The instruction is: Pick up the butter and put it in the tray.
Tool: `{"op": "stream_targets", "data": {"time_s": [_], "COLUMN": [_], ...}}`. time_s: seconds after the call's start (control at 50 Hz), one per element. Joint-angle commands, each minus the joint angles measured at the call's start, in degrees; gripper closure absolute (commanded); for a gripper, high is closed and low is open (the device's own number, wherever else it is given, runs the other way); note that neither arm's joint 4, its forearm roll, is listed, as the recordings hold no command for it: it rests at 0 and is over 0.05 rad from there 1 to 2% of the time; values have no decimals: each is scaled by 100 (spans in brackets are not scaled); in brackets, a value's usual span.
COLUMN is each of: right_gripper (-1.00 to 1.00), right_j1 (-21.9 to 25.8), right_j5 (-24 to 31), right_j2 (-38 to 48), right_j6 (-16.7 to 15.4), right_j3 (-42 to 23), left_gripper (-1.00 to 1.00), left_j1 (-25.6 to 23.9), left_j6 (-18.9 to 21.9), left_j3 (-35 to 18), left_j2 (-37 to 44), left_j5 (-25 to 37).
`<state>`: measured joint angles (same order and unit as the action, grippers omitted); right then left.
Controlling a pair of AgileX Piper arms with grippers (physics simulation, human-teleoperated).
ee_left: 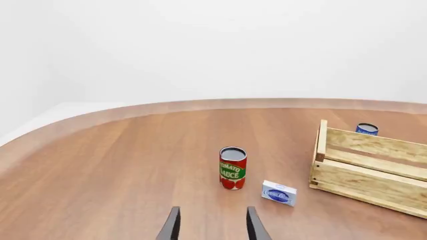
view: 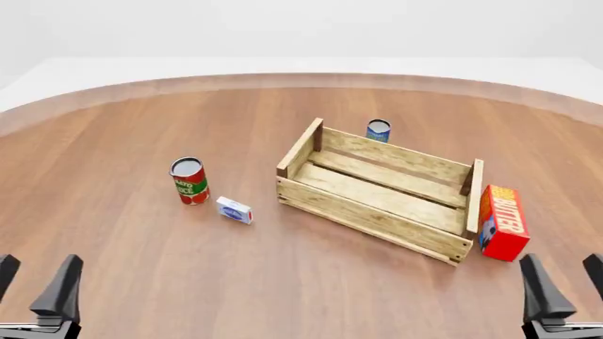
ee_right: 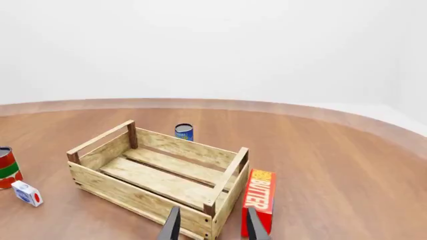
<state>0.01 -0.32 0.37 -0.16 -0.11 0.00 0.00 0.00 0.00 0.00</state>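
The butter, a red carton with an orange face and white lettering, stands on the table just outside the right end board of the tray. In the right wrist view the butter shows beside the tray, close ahead of my right gripper. That right gripper is open at the front right, short of the butter, with nothing between its fingers. At the front left my left gripper is open and empty too, its fingertips far from the tray.
A tomato sauce can and a small white-blue box stand left of the tray. Behind the tray's far side is a small blue can. The curved table edge runs along the back.
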Motion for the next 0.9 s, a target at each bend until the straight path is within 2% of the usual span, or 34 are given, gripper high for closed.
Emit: {"op": "stream_targets", "data": {"time_s": [0.02, 0.36, 0.9], "right_gripper": [-100, -100, -100], "right_j1": [29, -167, -501], "right_j5": [-188, -1252, -2538], "right_j2": [195, 1188, 2628], "right_j6": [-85, -260, -308], "right_j3": [-4, -46, 5], "left_gripper": [-100, -100, -100], "left_j1": [0, 0, 0], "left_j6": [0, 0, 0], "left_j3": [0, 0, 0], "left_j2": [0, 0, 0], "left_j5": [0, 0, 0]}}
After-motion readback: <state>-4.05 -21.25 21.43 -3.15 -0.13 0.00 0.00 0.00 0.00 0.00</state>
